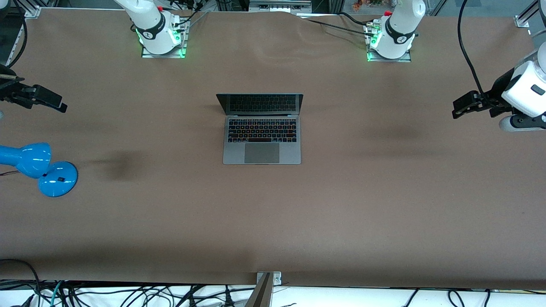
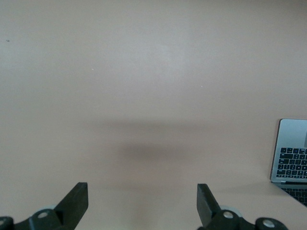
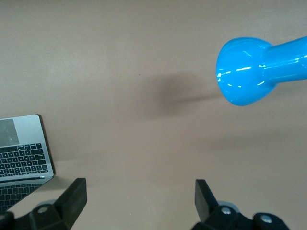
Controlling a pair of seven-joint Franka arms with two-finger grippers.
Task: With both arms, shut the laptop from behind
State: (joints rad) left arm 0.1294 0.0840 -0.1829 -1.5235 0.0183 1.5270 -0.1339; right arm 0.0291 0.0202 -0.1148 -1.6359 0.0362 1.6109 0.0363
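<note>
The space-grey laptop (image 1: 262, 136) lies open in the middle of the brown table (image 1: 341, 204), its dark screen (image 1: 260, 103) upright on the side toward the arm bases. A corner of it shows in the left wrist view (image 2: 290, 163) and in the right wrist view (image 3: 21, 153). My left gripper (image 1: 457, 111) hangs open and empty in the air over the left arm's end of the table (image 2: 142, 196). My right gripper (image 1: 62, 106) hangs open and empty over the right arm's end (image 3: 140, 194). Both are well away from the laptop.
A glossy blue desk lamp (image 1: 40, 166) stands at the right arm's end of the table, nearer to the front camera than the right gripper; its head shows in the right wrist view (image 3: 254, 67). Cables lie along the table's front edge (image 1: 128, 294).
</note>
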